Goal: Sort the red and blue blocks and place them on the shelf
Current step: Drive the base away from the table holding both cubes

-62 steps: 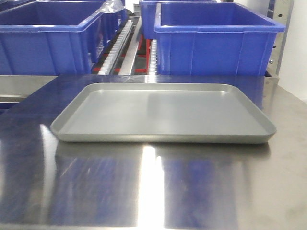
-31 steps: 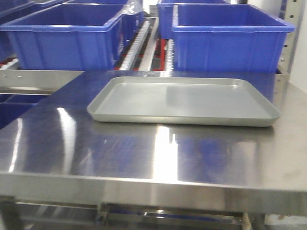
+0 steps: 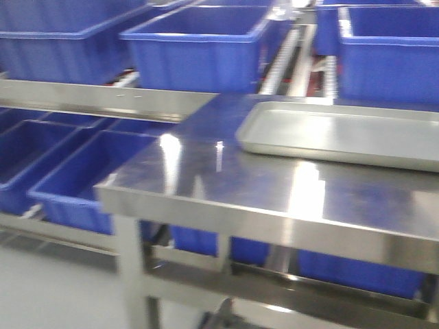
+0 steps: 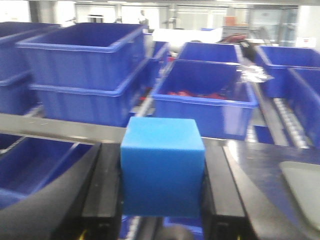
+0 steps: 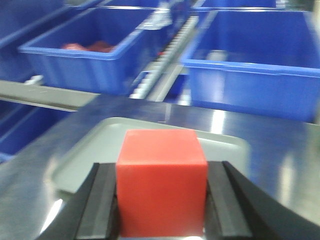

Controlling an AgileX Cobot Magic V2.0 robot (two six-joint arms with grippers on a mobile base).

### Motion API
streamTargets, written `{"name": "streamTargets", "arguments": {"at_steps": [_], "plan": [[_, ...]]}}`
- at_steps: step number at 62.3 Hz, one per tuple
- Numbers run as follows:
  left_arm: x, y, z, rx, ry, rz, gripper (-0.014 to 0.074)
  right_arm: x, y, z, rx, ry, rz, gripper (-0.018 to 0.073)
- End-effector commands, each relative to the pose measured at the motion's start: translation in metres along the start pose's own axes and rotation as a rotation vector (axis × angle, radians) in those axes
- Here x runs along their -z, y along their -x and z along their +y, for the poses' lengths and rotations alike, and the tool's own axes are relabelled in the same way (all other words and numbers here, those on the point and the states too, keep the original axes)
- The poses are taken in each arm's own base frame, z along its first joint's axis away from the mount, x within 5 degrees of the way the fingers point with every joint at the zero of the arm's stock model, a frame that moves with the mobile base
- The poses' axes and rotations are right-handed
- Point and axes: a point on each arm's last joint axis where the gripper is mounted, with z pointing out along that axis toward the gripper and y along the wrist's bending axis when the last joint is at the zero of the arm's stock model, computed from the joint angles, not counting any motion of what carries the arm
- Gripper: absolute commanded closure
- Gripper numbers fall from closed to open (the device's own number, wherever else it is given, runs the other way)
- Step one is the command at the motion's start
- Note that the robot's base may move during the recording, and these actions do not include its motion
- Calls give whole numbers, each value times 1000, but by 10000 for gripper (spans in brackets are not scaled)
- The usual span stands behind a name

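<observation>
tray point(image 3: 343, 133) on table point(image 3: 206, 179), bins point(image 3: 199, 51) behind

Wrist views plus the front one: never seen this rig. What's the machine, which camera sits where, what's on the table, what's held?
It is a two-armed robot on a wheeled base. The front view comes from a camera that faces forward. It shows a steel table with a grey tray on it, and blue bins behind and below. No arm shows there. The other two cameras sit on the wrists and look out along the grippers. The left gripper is shut on a blue block. The right gripper is shut on a red block, with the tray ahead of it and lower.
</observation>
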Motion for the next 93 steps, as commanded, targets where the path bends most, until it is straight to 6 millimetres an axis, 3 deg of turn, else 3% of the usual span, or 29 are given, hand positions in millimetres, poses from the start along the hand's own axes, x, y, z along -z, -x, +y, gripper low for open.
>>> {"name": "streamTargets", "arguments": {"at_steps": [1, 93], "plan": [[1, 17, -1, 10, -3, -107, 472, 3, 20, 1, -1, 1, -127, 156], [1, 17, -1, 10, -3, -107, 472, 3, 20, 1, -1, 1, -127, 156]]}}
